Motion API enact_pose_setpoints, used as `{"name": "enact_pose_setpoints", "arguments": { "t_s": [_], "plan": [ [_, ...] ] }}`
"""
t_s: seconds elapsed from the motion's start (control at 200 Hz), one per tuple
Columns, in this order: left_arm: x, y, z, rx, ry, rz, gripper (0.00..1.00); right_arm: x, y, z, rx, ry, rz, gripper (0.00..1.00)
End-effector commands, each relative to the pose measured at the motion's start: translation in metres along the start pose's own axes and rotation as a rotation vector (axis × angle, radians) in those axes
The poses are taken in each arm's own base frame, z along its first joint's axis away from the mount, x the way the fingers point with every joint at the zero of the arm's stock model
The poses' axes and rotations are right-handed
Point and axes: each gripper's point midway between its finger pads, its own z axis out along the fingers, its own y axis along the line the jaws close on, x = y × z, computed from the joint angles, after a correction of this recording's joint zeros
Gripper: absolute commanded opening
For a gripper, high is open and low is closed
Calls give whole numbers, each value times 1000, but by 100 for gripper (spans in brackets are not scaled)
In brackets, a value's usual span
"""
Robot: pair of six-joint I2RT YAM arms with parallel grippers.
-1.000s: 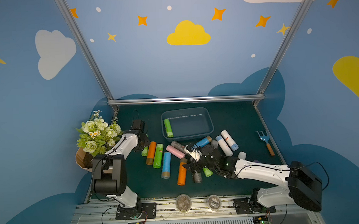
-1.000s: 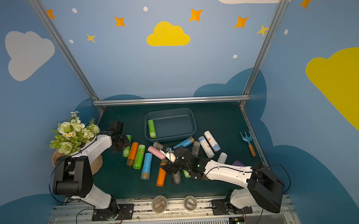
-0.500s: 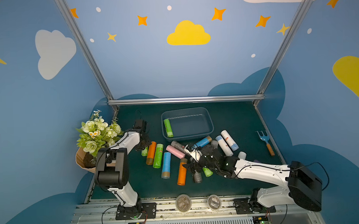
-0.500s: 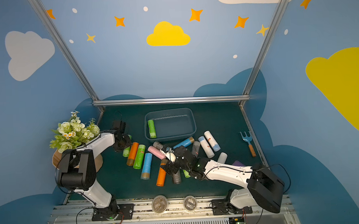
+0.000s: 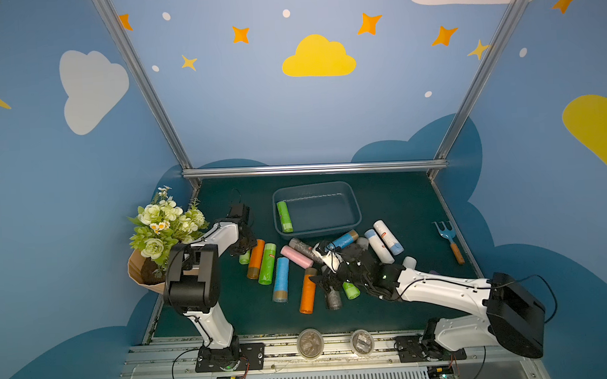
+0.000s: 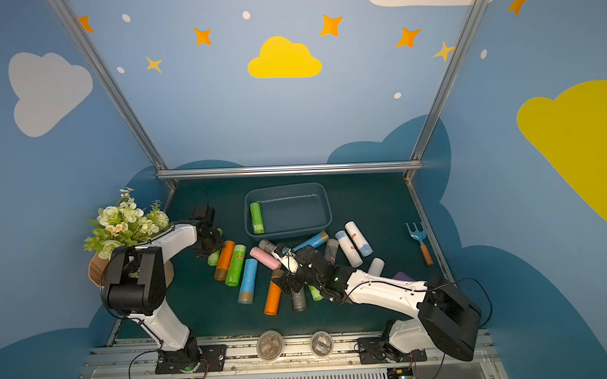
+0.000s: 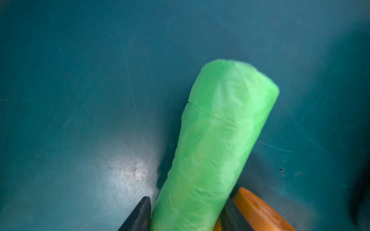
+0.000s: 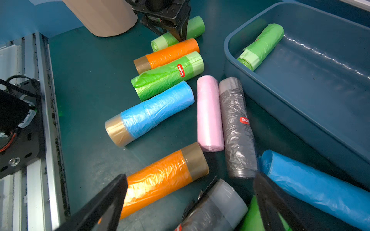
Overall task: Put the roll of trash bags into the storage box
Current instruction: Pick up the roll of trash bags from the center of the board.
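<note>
My left gripper is low on the green mat at the left. It is closing on a light green roll of trash bags that lies beside an orange roll; one finger is on each side. The blue-grey storage box stands at the back middle with one green roll along its left wall. My right gripper is open. It hangs over a grey roll and an orange roll in the middle pile.
Several more rolls, blue, pink, grey, white and green, lie scattered in front of the box. A flower pot stands close behind my left arm. A garden fork lies at the right edge. Two small round dishes sit on the front rail.
The left gripper's fingers have closed in on the green roll, and the left arm has shifted a little. The right arm has not moved.
</note>
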Motion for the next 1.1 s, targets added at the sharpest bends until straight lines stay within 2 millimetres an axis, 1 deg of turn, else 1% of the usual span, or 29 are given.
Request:
{"name": "enact_pose_setpoints", "arguments": {
  "t_s": [0.0,0.305,0.536,0.736,0.976,1.091],
  "plan": [
    [-4,-3,0,-4,-7,8,52,-9,-2,-5,0,-22,19,96],
    [-3,-1,-3,-5,-15,7,42,-7,-5,-4,0,-17,30,96],
    [-4,3,-11,-13,-33,5,40,-7,-6,-4,-5,-18,42,96],
    [-6,1,-16,-18,-31,17,38,-7,-8,-4,-6,-19,52,96],
    [-13,3,-33,-68,-66,42,37,-8,-11,-6,-14,-27,74,96],
    [-16,2,-43,-76,-87,56,37,-9,-12,-7,-21,-34,89,96]
  ]
}}
